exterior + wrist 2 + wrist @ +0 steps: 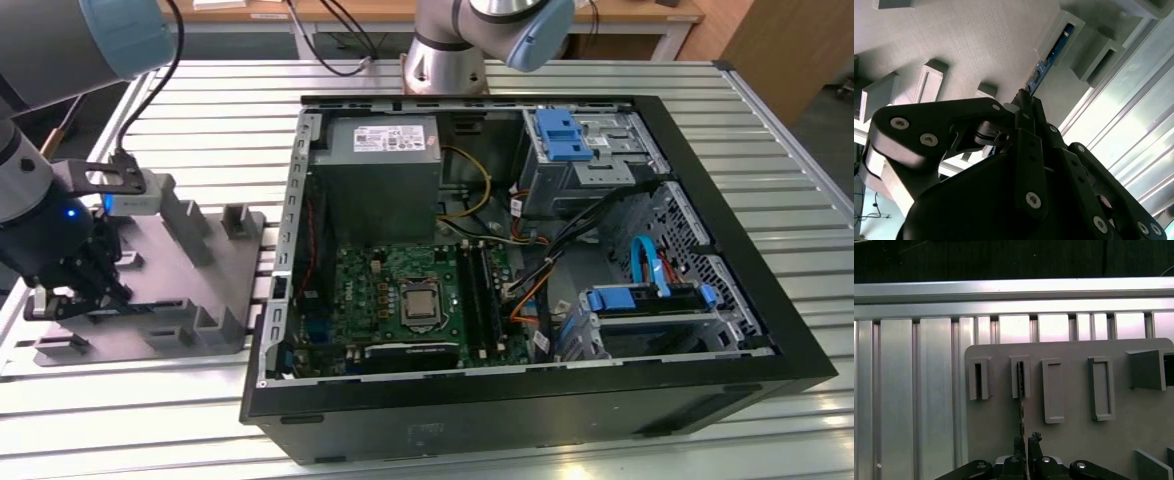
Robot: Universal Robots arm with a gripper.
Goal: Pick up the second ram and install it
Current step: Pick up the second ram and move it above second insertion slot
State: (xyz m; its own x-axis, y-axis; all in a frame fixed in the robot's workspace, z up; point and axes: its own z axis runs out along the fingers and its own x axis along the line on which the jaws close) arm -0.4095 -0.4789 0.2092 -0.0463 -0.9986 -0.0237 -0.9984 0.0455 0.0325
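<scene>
The second ram (1051, 55) is a thin dark board seen edge-on, standing upright in a slotted post of the grey plastic fixture (200, 270). In the first wrist view the ram (1021, 390) runs from that slot down to my gripper (1025, 442). My gripper (1024, 100) has its fingers slightly apart at the board's near end, not yet closed on it. In the exterior view my gripper (74, 290) hangs low over the fixture's end at the exterior view's left, beside the open computer case (534, 410).
Inside the case lie the green motherboard (400, 300) and its long memory slots (478, 290), with cables and blue drive bays toward the exterior view's right. The fixture (1074, 390) has several upright posts. A ribbed aluminium table (200, 110) carries everything.
</scene>
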